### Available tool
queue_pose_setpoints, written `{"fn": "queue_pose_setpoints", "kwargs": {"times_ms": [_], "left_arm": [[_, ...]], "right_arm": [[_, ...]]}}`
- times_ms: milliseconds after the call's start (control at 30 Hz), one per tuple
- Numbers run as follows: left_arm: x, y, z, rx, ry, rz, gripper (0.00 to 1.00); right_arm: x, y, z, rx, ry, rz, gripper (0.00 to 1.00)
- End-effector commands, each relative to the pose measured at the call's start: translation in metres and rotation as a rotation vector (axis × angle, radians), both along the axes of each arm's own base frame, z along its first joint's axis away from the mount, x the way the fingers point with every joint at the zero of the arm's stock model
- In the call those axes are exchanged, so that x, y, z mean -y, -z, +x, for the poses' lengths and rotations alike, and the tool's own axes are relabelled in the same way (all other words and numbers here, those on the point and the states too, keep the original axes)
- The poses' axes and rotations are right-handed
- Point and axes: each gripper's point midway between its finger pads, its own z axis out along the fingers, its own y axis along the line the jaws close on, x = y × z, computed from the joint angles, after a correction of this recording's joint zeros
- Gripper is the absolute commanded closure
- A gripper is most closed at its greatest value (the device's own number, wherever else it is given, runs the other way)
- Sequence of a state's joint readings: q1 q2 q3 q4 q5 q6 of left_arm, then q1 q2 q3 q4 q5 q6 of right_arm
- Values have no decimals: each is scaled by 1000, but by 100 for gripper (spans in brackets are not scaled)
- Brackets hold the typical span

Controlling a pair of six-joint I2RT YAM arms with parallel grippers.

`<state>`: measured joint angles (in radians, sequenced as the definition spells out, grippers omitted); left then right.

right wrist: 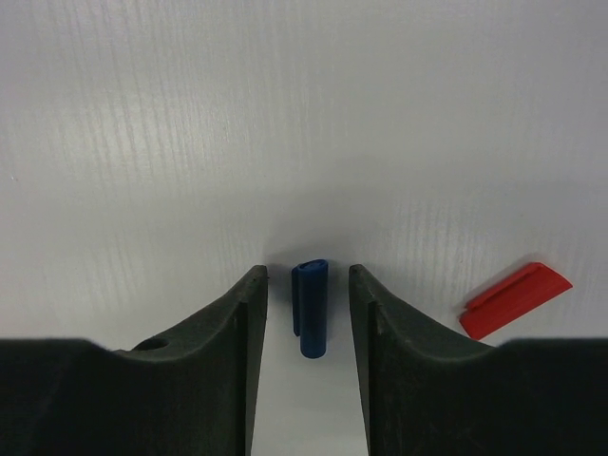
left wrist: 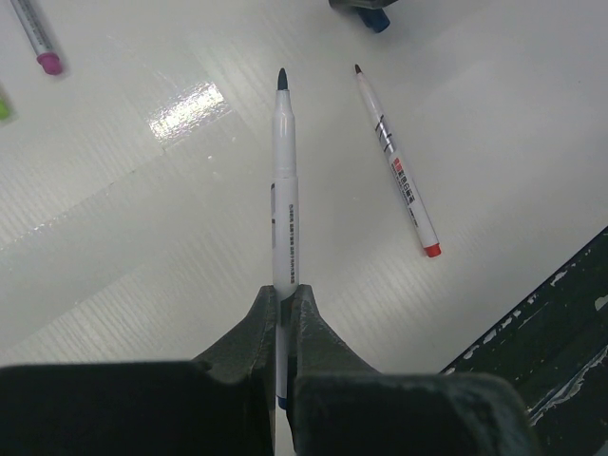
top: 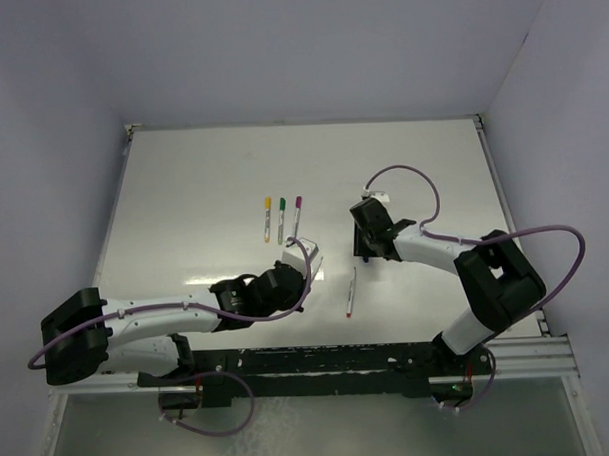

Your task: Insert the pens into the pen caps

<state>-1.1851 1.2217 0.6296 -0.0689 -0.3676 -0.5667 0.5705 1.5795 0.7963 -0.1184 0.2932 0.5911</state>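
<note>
the left gripper (left wrist: pixel 285 296) is clamped tight on the tail of a dark-tipped pen (left wrist: pixel 285 190), which points away over the white table (left wrist: pixel 142 237). just right of it a red-ended pen (left wrist: pixel 397 166) lies flat, uncapped. farther back, a yellow pen (top: pixel 267 217), green pen (top: pixel 281 217) and magenta pen (top: pixel 297 216) lie side by side. the right gripper (right wrist: pixel 307 285) stands parted around a blue cap (right wrist: pixel 312 318) on the table, neither finger touching it; a red cap (right wrist: pixel 516 299) lies just right.

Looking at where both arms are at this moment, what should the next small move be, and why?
Probably close the right end effector on the blue cap. Its jaws stand open on either side of the cap, which lies untouched on the table. The left end effector is shut on an uncapped pen, tip exposed, so gripping the cap seems due next.
</note>
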Motion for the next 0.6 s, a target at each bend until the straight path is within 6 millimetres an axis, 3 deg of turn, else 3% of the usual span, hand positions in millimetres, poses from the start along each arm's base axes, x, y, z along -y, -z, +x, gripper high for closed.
{"fn": "queue_pose_setpoints", "kwargs": {"times_ms": [0,100,567], "left_arm": [[10,-16,5,12,-18,-69,100],[11,-17,5,12,-16,-71,100],[17,-19,8,25,-10,-66,100]], "right_arm": [[14,21,-33,-129,-8,-45,61],[15,20,-37,-131,-12,-43,69],[17,32,-55,-191,-42,-79,77]]}}
